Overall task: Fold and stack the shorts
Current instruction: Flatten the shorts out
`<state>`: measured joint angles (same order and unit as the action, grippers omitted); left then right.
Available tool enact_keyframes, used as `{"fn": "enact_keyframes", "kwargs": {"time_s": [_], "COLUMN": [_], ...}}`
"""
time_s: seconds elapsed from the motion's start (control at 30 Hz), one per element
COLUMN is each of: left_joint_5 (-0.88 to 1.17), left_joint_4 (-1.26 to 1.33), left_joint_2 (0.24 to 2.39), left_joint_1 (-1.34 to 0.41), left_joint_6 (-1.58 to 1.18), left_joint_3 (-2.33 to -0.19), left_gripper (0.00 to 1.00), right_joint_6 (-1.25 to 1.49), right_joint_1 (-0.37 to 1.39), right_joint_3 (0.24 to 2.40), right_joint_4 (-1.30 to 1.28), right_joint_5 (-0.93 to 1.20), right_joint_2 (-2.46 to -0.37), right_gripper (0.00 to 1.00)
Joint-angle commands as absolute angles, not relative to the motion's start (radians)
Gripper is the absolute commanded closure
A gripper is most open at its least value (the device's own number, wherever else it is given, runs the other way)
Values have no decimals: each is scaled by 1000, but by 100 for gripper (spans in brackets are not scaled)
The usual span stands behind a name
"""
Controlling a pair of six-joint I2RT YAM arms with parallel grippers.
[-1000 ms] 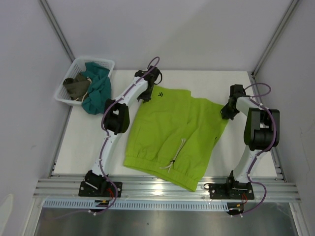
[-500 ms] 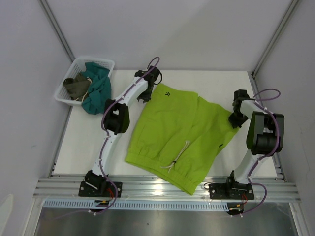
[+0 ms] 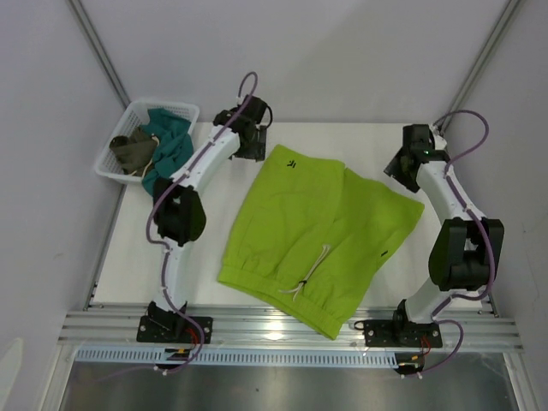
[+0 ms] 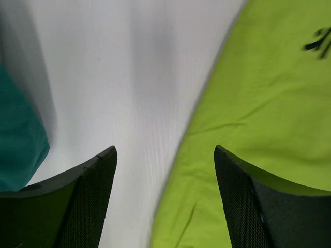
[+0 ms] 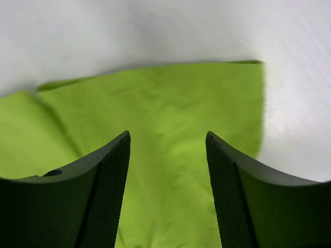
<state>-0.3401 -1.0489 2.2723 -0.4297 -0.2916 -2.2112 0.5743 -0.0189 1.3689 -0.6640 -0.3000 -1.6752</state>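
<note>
Lying flat on the tabletop [image 3: 154, 248], the shorts [image 3: 317, 235] awaited their first fold, the left hand [image 4: 164, 152] at eleven o'clock and the right hand [image 5: 168, 135] at two both spread empty, so gripping the edges seemed next.

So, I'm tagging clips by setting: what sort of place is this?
Probably a lab robot cell, not a home: a white table boxed in by blank grey panels, an aluminium mounting rail along its near edge, and only the shorts and a laundry basket as props.
</note>
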Motion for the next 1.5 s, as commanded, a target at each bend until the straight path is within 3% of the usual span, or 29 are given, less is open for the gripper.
{"fn": "enact_keyframes", "kwargs": {"time_s": [0.0,0.2,0.47,0.7,0.87,1.3,1.47], "left_joint_5": [-305,-187,-140,-110,-80,-77,-84], "left_joint_4": [-1014,-957,-943,-1048,-1055,-749,-709], "left_joint_2": [2019,1715,1234,950,954,1285,1393], "left_joint_1": [-425,-436,-563,-636,-712,-818,-819], "left_joint_6": [-405,-546,-774,-925,-976,-931,-914], "left_joint_3": [-2140,-1838,-1247,-957,-830,-775,-819], "left_gripper": [21,18,15,15,15,24,50], "right_joint_6": [534,535,514,498,503,491,491], "right_joint_1": [75,179,290,410,417,405,399], "right_joint_3": [1399,1407,1505,1545,1609,1736,1787], "right_joint_4": [-646,-575,-506,-460,-445,-406,-437], "right_joint_5": [-213,-77,95,158,176,155,150], "right_joint_2": [-1614,-1678,-1854,-1937,-2054,-2250,-2306], "right_gripper": [37,39,43,43,43,49,51]}}
